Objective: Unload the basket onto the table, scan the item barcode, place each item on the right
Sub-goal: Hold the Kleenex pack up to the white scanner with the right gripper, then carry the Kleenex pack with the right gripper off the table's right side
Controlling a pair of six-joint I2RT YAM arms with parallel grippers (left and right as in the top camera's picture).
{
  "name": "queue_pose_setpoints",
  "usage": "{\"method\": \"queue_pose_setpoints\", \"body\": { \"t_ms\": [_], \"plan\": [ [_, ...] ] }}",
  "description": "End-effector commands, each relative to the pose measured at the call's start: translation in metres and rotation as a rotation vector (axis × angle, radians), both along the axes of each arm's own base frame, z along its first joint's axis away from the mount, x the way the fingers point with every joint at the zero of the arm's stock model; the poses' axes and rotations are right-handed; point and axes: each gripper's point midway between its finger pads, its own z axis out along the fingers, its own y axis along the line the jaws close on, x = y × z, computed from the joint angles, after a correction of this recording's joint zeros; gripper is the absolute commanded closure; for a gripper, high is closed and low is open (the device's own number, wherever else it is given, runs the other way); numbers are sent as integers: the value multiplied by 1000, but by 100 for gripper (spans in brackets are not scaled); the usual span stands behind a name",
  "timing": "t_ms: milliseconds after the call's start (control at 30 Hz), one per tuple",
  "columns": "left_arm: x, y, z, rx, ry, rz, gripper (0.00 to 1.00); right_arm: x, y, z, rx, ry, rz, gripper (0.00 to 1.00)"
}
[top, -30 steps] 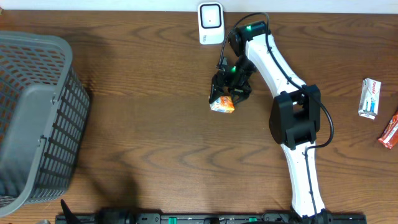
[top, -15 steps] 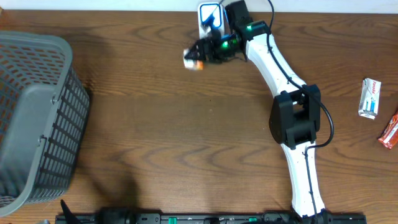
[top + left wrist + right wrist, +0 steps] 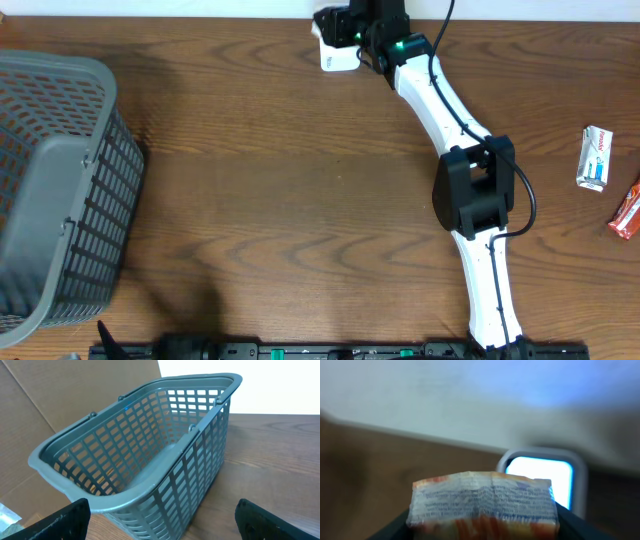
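Well, packet [image 3: 482, 499] print fairly sharp, scanner [image 3: 540, 478] glowing

The overhead view is bright and evenly lit, with soft dark shadows on the table [image 3: 300, 200] near its left edge beside the basket [image 3: 50, 190]. The left wrist view is sharp, though the white wall [image 3: 280, 385] at its top right is washed out. The right wrist view is blurred only in the background: the packet [image 3: 482, 497] shows distinct lines of small print, and the scanner [image 3: 540, 477] window behind it glares blue-white
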Motion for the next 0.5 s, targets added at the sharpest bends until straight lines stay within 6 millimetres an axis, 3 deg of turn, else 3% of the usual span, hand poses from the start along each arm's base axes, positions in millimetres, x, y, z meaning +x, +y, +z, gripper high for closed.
{"method": "queue_pose_setpoints", "body": {
  "t_ms": [0,267,467],
  "plan": [
    [-2,1,0,0,-3,11,7,27,-25,-20,-111,-88,-178,40],
    [-2,1,0,0,-3,11,7,36,-14,-78,-94,-68,-179,43],
    [-2,1,0,0,-3,11,7,34,-13,-70,-92,-68,-174,42]
  ]
}}
